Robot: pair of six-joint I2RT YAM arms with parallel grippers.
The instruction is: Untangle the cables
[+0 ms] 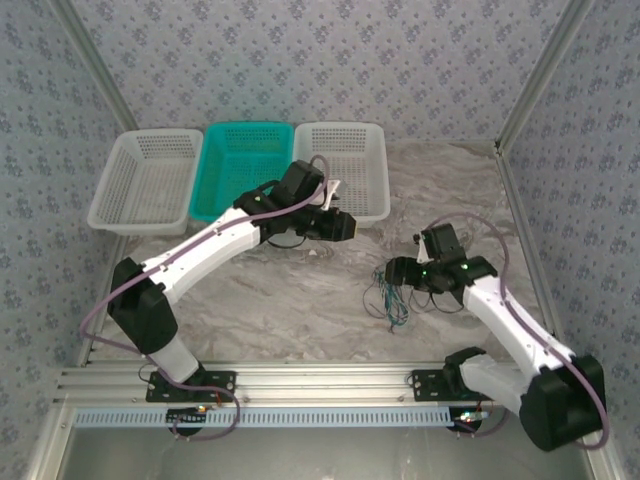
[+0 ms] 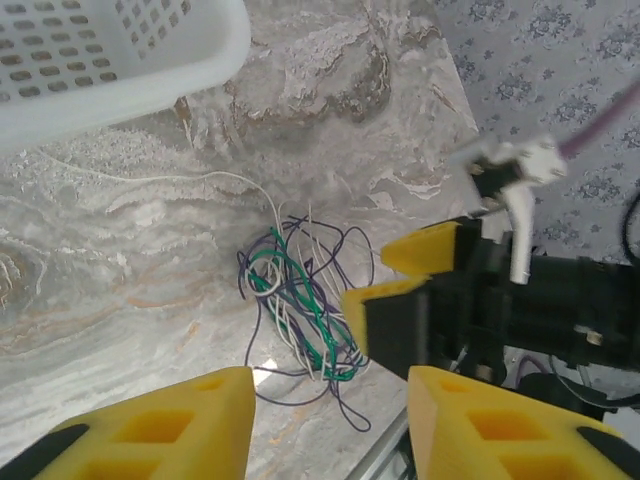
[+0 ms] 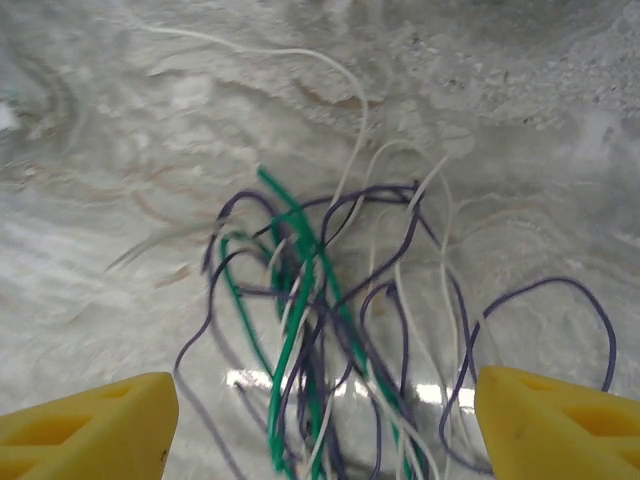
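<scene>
The cables point(image 1: 388, 300) lie in one tangle of thin green, purple and white wires on the marbled table, right of centre. My right gripper point(image 1: 392, 272) hovers just above the tangle's far side. In the right wrist view its yellow fingertips point(image 3: 95, 430) stand wide apart and the cables point(image 3: 330, 330) lie loose on the table between them. My left gripper point(image 1: 345, 226) hangs open over the table in front of the right white basket, with nothing in it. Its wrist view looks down on the cables point(image 2: 300, 300), where the right gripper point(image 2: 395, 285) sits at the tangle's edge. One white wire trails towards the basket.
Three baskets stand in a row at the back: white point(image 1: 110, 175), teal point(image 1: 245, 128) and white point(image 1: 340, 128). The last one's rim point(image 2: 120, 90) fills a corner of the left wrist view. An aluminium rail point(image 1: 320, 380) runs along the near table edge, close to the tangle.
</scene>
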